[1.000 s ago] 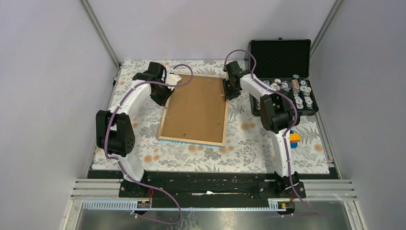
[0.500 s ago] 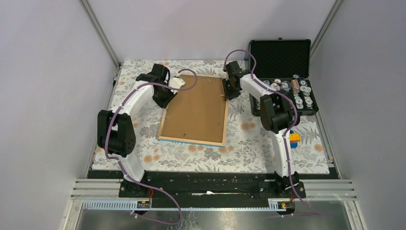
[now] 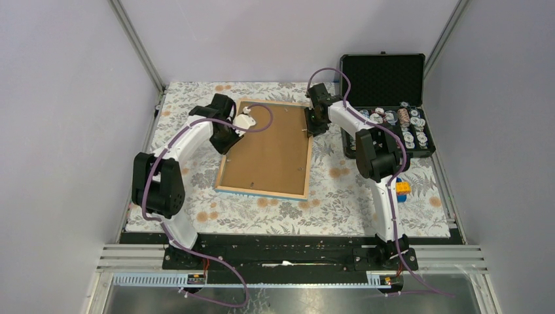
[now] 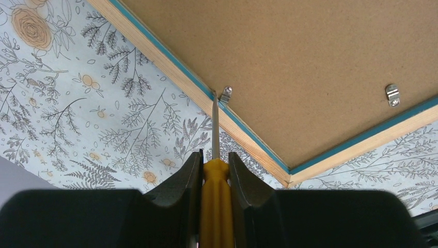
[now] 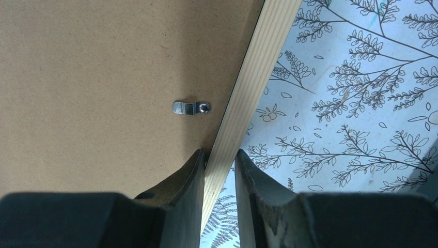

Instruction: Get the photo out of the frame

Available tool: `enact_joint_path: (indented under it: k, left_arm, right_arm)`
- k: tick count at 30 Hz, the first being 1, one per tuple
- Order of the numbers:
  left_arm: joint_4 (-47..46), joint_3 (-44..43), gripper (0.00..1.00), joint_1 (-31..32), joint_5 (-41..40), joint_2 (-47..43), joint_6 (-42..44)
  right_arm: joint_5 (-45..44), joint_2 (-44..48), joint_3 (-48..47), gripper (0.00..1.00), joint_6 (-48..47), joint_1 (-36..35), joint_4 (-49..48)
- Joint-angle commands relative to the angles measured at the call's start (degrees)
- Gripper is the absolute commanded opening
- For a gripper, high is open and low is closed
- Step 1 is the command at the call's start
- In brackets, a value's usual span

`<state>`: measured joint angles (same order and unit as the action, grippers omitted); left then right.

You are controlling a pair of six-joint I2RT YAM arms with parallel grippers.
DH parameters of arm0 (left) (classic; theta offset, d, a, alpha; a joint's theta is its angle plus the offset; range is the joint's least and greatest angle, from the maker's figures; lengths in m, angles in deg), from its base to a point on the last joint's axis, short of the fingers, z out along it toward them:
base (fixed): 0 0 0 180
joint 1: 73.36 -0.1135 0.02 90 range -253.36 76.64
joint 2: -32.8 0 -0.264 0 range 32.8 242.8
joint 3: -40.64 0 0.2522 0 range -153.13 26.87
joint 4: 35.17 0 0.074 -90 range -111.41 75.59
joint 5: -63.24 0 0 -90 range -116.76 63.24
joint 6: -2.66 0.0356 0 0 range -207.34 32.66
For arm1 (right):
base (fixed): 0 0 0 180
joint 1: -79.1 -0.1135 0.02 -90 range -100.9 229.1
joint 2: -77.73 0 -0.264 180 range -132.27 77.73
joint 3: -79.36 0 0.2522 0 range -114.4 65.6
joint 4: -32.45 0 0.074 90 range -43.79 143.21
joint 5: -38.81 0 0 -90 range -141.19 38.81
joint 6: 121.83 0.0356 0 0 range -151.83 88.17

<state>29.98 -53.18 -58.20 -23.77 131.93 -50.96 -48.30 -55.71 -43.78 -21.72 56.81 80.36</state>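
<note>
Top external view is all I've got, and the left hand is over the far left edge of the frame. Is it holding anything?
Observer: Yes. In the left wrist view, the left hand is shut on a yellow-handled screwdriver, with the shaft pointing away from the hand.
Operator: Where does the tip end up?
Observer: At the inner edge of the frame, right beside a small metal clip fixed where the brown back panel meets the rim. I can't tell whether the tip touches the clip.
</note>
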Motion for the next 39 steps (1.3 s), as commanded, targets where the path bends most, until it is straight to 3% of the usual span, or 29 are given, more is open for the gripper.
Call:
enact_joint_path:
  k: [1,17,25,39]
  left_arm:
    - [2.24,1.09,0.00,0.94,-0.89,-3.70,2.15]
    - [1.94,3.41,0.00,4.17,-0.95,-4.64,-0.87]
    - [3.89,-0.51,0.00,4.15,0.64,-5.91,-0.82]
    - [1.65,-0.82,0.00,3.03,-4.96,-4.65,-1.75]
  right_arm:
    - [-0.16,-2.28,0.11,0.00,0.68,-0.30,3.35]
    - [-1.16,-2.75,-0.04,0.00,1.69,-0.36,3.29]
    - [-1.11,-2.67,0.39,0.00,1.39,-0.35,3.29]
    - [-0.92,-2.57,0.20,0.00,1.53,-0.46,3.29]
